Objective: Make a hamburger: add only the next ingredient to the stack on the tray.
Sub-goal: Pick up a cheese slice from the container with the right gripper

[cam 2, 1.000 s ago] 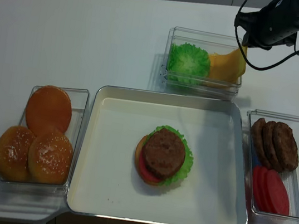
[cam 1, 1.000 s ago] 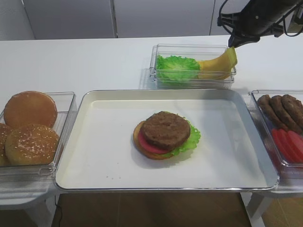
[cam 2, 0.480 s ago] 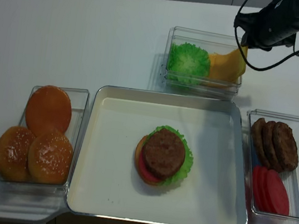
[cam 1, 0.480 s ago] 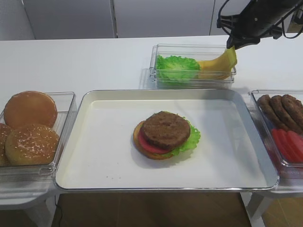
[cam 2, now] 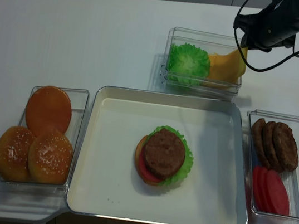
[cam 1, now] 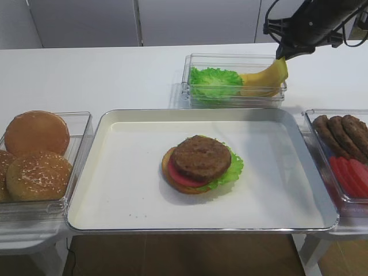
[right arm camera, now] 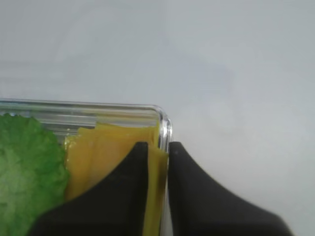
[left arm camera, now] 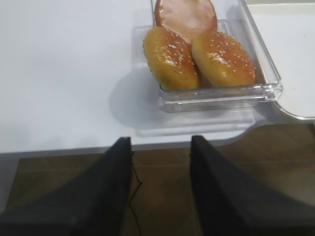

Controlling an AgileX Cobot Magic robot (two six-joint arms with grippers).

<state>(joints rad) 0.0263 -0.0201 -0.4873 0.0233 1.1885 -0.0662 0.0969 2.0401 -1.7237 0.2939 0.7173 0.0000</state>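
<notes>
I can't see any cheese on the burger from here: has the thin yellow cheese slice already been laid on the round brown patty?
No: the round brown patty tops the stack bare, while the thin yellow cheese slice still lies in its clear plastic bin, one corner pinched in the right gripper.

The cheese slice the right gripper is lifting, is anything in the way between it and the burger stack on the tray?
Nothing visible. The right gripper pinches a corner of the cheese slice at the bin's far right end. Toward the stack lie only the bin's low front wall and bare tray.

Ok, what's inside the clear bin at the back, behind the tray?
The clear bin holds green lettuce on its left and yellow cheese slices on its right. The right end effector pinches one slice's raised corner. How many slices lie beneath is hidden.
</notes>
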